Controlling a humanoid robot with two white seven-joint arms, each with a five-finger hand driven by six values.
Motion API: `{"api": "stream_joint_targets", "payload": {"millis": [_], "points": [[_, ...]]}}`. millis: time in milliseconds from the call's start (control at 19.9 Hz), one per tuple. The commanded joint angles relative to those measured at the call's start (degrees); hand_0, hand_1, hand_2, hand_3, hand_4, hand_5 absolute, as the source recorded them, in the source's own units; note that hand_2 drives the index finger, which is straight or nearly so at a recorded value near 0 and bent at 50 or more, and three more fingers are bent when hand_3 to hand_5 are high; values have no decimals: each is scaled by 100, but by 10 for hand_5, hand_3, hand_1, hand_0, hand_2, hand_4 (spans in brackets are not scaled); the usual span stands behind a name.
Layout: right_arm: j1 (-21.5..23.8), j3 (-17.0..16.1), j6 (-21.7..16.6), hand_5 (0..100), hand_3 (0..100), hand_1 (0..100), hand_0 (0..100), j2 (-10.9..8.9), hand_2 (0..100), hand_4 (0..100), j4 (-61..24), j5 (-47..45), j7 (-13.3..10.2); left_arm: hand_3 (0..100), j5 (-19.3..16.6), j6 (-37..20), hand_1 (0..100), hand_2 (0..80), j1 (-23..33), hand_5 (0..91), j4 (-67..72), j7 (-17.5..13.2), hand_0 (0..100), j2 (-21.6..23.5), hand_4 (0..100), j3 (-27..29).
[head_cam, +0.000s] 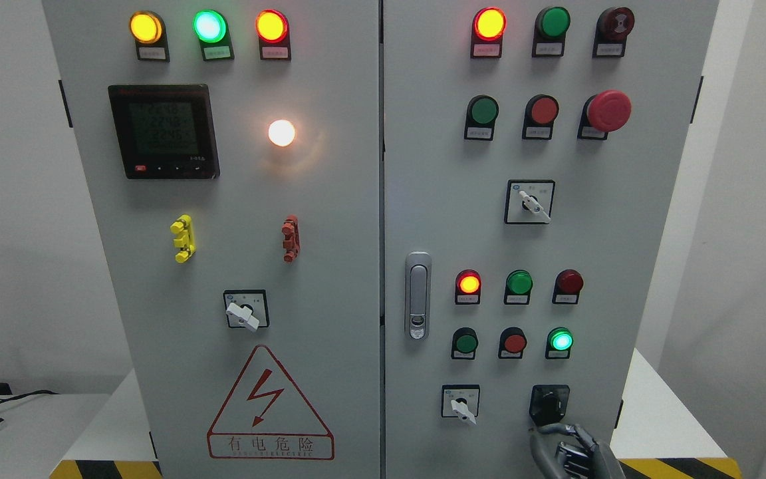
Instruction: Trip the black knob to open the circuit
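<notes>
The right hand [572, 449] was just below the black knob [548, 403], fingers [542, 442] reaching it. I could not tell if it gripped.

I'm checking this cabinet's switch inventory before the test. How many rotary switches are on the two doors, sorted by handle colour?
White-handled rotary switches: 3
Black knob: 1
Total: 4
</notes>
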Motion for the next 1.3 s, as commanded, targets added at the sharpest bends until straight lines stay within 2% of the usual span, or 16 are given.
{"api": "stream_joint_targets", "payload": {"millis": [0,1254], "points": [[-8,13,-3,947,1000,694,392,26,444,1000,30,17,-16,0,-176,3,389,0,0,0,0,-3,120,1,0,0],[167,-260,-47,946,1000,693,396,-70,442,1000,21,26,28,0,-176,3,389,0,0,0,0,-3,120,-8,0,0]]}}
